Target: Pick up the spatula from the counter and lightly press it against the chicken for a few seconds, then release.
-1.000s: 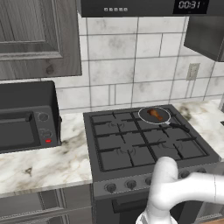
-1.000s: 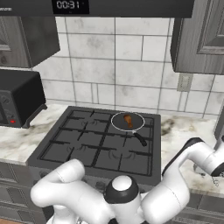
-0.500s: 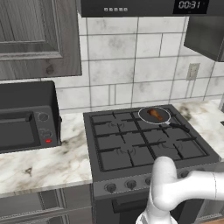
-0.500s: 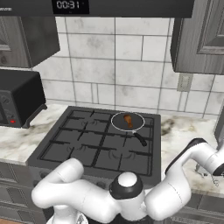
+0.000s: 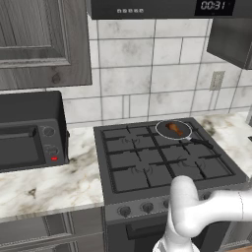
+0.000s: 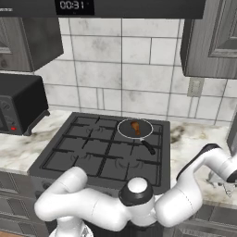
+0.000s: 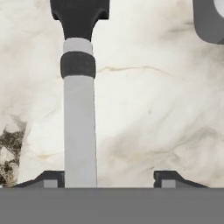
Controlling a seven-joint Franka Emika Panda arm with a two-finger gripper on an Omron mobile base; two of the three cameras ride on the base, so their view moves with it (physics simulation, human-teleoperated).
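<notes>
**A:** Gripper (image 7: 113, 179) status?
**B:** Jaws apart, straddling the spatula (image 7: 79, 131) handle. One tip is against it and the other stands clear, so nothing is clamped.
**A:** Any change?
**B:** The arm has shifted slightly; closing looks next.
**A:** Surroundings?
**B:** Toaster oven (image 5: 27, 133) left of the stove (image 5: 147, 167). Chicken (image 5: 173, 129) in the pan (image 5: 186, 132) at the stove's back right. Spatula on the marble counter (image 7: 153, 109) right of the stove.

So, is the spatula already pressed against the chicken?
No, the spatula lies flat on the marble counter, while the chicken sits alone in the pan on the stove.
</notes>
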